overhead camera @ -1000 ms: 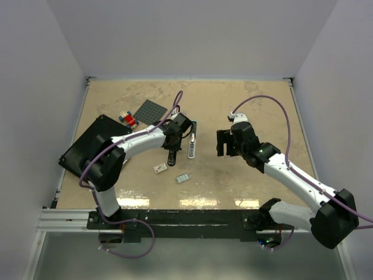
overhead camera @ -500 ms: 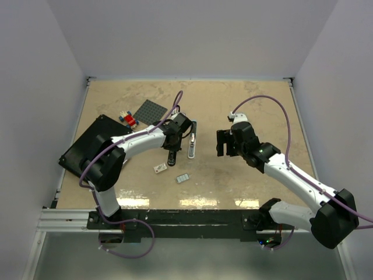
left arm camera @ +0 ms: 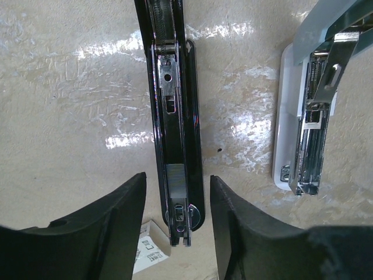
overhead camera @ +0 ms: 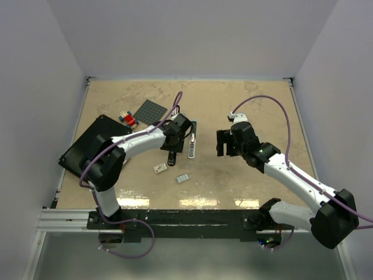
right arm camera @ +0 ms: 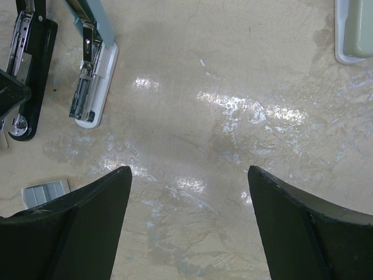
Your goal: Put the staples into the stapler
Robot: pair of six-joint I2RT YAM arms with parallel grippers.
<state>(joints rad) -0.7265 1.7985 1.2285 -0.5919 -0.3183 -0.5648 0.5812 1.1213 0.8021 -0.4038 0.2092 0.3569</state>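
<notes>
Your left jaws stand partly open and hold nothing. They straddle the near end of the black stapler [left arm camera: 176, 116], one on each side, with a thin strip of surface [overhead camera: 245, 99] showing between each jaw and the stapler. That stapler lies opened out with its metal channel facing up. A short grey piece sits in the channel right between the jaws, and you cannot tell from here what it is. A little white box [left arm camera: 148, 254] peeks out just beside the stapler's tip, under the jaw on your left side. The white stapler [left arm camera: 303, 134], also opened, lies just to the right of the black one, outside the jaws. The staples [overhead camera: 183, 178], a pale grey-blue block, lie flat on the surface on the near side of the left jaws. They are past the black stapler's tip and slightly to its right, apart from it, with the white box to their left. Your right jaws stand wide with only bare surface between them, well to the right of both staplers. In the right wrist view the staples show at the lower left corner, outside the left jaw of that pair. Farther left on the surface lie a black slab [overhead camera: 87, 146], a grey baseplate [overhead camera: 150, 111] and some coloured bricks [overhead camera: 127, 119].
</notes>
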